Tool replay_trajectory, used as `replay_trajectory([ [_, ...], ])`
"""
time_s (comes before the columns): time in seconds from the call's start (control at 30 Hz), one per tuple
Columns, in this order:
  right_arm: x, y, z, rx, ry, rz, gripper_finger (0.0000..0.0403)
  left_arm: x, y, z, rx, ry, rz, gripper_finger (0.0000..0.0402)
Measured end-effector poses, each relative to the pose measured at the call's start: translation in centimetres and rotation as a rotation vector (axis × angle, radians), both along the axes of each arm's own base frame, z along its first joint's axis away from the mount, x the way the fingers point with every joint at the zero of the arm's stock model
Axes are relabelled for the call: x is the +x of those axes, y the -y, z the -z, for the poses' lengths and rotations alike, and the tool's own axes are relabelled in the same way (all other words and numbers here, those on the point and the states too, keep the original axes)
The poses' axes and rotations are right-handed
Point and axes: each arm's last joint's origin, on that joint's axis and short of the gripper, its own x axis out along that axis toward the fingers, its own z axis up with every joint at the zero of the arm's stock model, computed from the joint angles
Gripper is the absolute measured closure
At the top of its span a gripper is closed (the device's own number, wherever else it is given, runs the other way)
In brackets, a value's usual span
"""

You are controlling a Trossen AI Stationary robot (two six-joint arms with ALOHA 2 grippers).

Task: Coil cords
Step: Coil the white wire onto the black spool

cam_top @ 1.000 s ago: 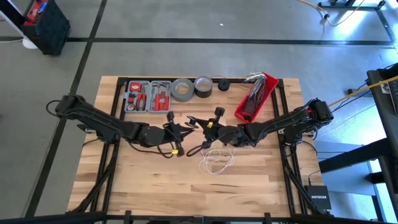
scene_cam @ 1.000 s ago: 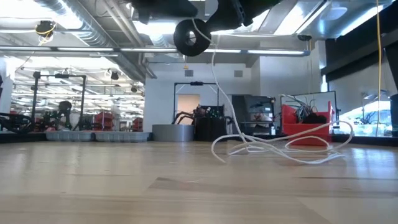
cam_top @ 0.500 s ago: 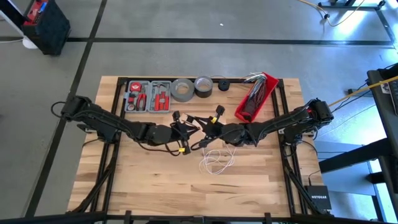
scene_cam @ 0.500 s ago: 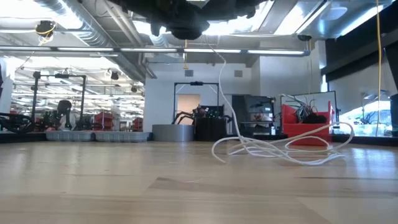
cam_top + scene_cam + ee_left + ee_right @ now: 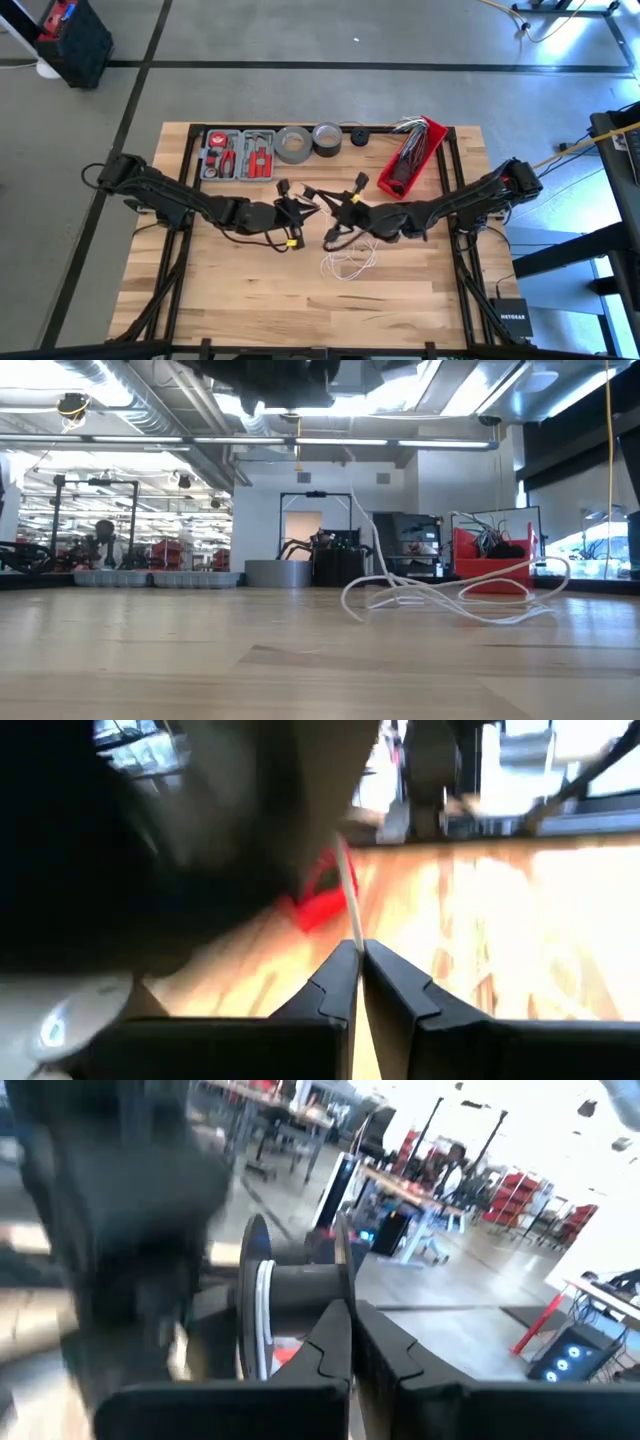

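Both hands meet above the table [image 5: 200, 290] centre, just in front of the red bin [image 5: 408, 157]. The left hand [image 5: 358, 958] is pinched on the white cord [image 5: 349, 900]. The right hand [image 5: 350, 1312] is together, beside a dark spool [image 5: 290, 1290] wound with cord. Loose white loops [image 5: 348, 260] lie on the table in front of the hands.

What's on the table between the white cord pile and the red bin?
Only bare wood on the table there. In the overhead view the right arm reaches above that stretch, between the white cord and the red bin.
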Motion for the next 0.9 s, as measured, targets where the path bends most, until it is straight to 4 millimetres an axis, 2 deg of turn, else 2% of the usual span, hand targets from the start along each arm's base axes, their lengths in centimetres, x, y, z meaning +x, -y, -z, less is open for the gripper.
replay_trajectory([
  [0.07,-0.4,-0.4,-0.7,0.002,0.028,-0.004,0.0400,0.1,0.0,0.5,0.006,-0.027,0.002,0.0388],
  [0.3,-1.0,-1.5,-1.4,-0.029,0.038,-0.026,0.0399,0.5,-0.1,1.1,0.011,-0.031,-0.008,0.0387],
  [0.63,-1.0,-1.4,-1.2,-0.057,0.013,-0.004,0.0399,0.5,-0.2,1.2,0.014,-0.049,-0.010,0.0386],
  [0.77,-1.1,-1.3,-1.2,-0.061,0.007,0.017,0.0399,0.5,0.3,1.2,-0.012,-0.049,0.079,0.0386],
  [0.9,-1.1,-1.3,-1.1,-0.064,0.001,0.022,0.0397,0.7,0.5,1.0,-0.134,-0.037,0.247,0.0386],
])
